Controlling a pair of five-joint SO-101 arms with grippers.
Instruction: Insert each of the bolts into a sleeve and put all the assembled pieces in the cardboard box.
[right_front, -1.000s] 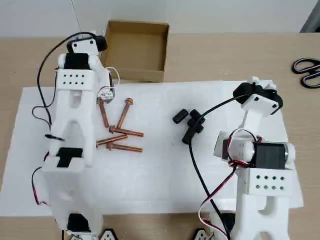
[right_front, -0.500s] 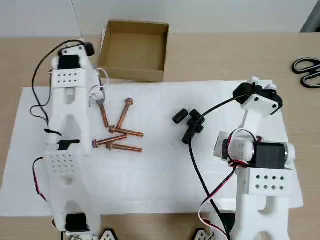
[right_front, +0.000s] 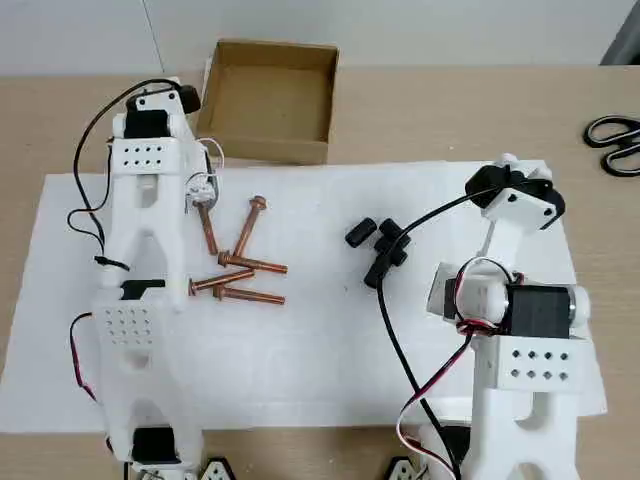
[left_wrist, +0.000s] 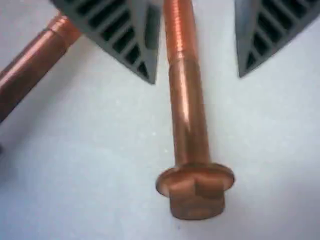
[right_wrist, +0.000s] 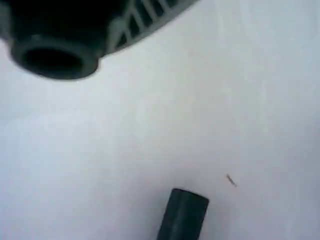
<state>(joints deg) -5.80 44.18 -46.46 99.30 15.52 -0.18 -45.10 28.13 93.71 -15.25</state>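
Down on the white sheet (right_front: 320, 350), the left gripper (left_wrist: 196, 77) has its fingers spread wide on either side of the shank of 1 copper bolt (left_wrist: 190, 130), not clamped on it. That bolt lies flat near the cardboard box (right_front: 265, 150), with 4 more bolts (right_front: 250, 264) just beside it. The right gripper (right_wrist: 115, 30) looks closed on a dark sleeve (right_wrist: 55, 55), held above the sheet, while the loose sleeves (right_front: 385, 248) lie clustered between the 2 arms.

The scissors (right_front: 615, 146) run off the picture's edge, and a sleeve (right_wrist: 183, 214) (blurred too) is cut short likewise.
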